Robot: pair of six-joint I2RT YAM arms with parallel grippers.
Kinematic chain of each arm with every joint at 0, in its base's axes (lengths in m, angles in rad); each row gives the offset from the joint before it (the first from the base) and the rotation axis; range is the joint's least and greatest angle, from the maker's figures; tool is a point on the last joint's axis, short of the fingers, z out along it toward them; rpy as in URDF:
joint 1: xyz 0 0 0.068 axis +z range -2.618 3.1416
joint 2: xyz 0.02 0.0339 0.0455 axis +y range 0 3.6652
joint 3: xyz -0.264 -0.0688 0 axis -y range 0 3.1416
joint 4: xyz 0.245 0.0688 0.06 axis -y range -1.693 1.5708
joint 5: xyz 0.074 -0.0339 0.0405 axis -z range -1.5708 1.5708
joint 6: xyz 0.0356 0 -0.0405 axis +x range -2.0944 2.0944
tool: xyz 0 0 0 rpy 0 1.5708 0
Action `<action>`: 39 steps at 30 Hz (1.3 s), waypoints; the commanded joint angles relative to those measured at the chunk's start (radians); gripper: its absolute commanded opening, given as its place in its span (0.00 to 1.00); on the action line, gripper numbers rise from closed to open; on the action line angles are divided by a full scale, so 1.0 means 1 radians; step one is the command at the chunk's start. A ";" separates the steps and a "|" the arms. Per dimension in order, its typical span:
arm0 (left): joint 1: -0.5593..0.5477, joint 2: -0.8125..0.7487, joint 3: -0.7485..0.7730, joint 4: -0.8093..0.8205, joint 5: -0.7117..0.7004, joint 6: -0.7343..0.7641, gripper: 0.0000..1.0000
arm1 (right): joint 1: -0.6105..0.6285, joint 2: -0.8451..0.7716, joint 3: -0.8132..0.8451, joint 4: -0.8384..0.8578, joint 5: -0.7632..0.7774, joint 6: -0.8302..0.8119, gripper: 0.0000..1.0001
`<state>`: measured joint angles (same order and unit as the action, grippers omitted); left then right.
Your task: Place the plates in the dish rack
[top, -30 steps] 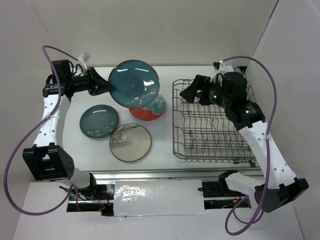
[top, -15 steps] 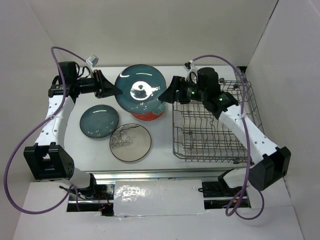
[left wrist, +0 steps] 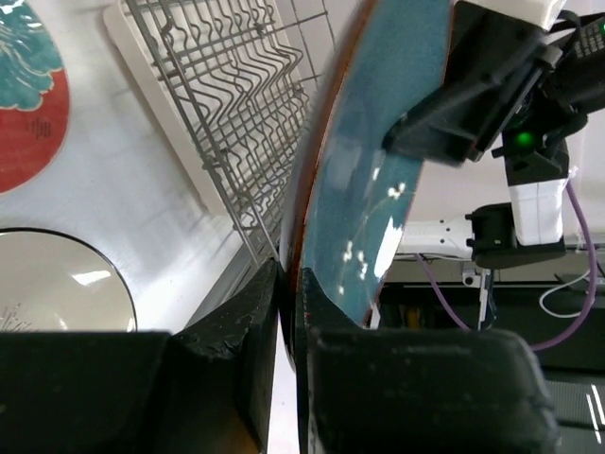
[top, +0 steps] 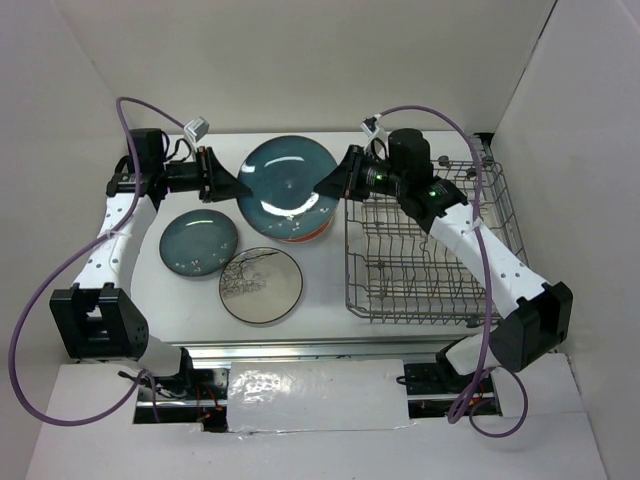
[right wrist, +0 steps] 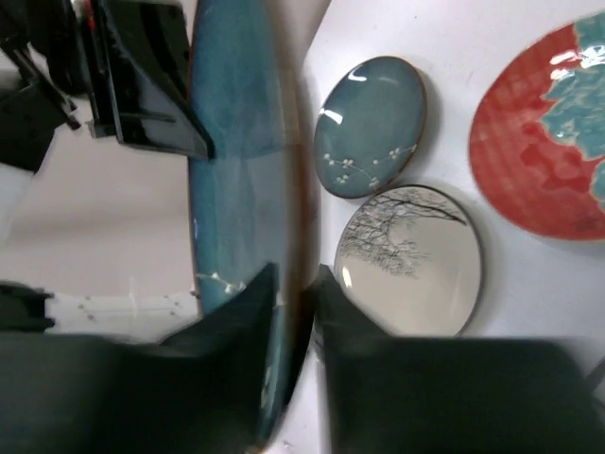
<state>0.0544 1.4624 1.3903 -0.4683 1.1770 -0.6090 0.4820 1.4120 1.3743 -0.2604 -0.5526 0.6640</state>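
Note:
A large teal-blue plate (top: 288, 187) hangs in the air above the red plate (top: 305, 229), which shows only at its lower edge. My left gripper (top: 237, 187) is shut on the large plate's left rim (left wrist: 378, 142). My right gripper (top: 328, 185) is shut on the opposite rim, one finger on each face (right wrist: 236, 142). A small teal-blue plate (top: 199, 243) and a grey-white plate (top: 260, 285) with a branch drawing lie flat on the table. The dish rack (top: 425, 245) stands at the right with no plate in it.
The white table (top: 330, 290) ends at walls behind and at both sides. My right arm reaches over the rack's back left corner. Purple cables loop beside both arms. The rack's tines (left wrist: 227, 85) show behind the held plate in the left wrist view.
My right arm swung left from above the rack to the large teal plate's right rim and its jaws closed there. My left gripper carried the plate a little right.

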 commanded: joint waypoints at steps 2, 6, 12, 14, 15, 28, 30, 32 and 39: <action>-0.005 -0.059 0.015 0.053 0.122 0.018 0.00 | 0.012 -0.056 0.039 0.052 0.012 0.000 0.09; -0.007 -0.053 0.018 0.040 0.116 0.034 0.00 | 0.012 -0.084 0.023 0.026 0.062 -0.009 0.00; -0.007 -0.020 0.076 -0.050 0.079 0.083 0.81 | 0.010 -0.165 0.023 -0.032 0.203 -0.033 0.00; -0.001 -0.017 0.113 -0.101 0.023 0.112 0.99 | 0.010 -0.194 0.041 -0.122 0.290 -0.067 0.00; 0.007 -0.016 0.122 -0.143 -0.052 0.114 0.99 | 0.007 -0.209 0.070 -0.161 0.394 -0.079 0.00; 0.134 -0.080 0.070 -0.168 -0.257 0.057 0.99 | 0.003 -0.493 0.034 -0.471 1.357 -0.309 0.00; 0.136 -0.076 0.069 -0.177 -0.264 0.054 0.99 | 0.004 -0.479 0.023 -0.474 1.411 -0.352 0.00; 0.136 -0.074 0.067 -0.184 -0.273 0.055 0.99 | 0.004 -0.472 0.002 -0.461 1.459 -0.380 0.00; 0.134 -0.065 0.073 -0.182 -0.269 0.092 0.99 | 0.004 -0.463 -0.060 -0.361 1.508 -0.516 0.00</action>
<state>0.1867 1.4147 1.4525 -0.6579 0.8936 -0.5499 0.4835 0.9672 1.3022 -0.8295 0.8677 0.2153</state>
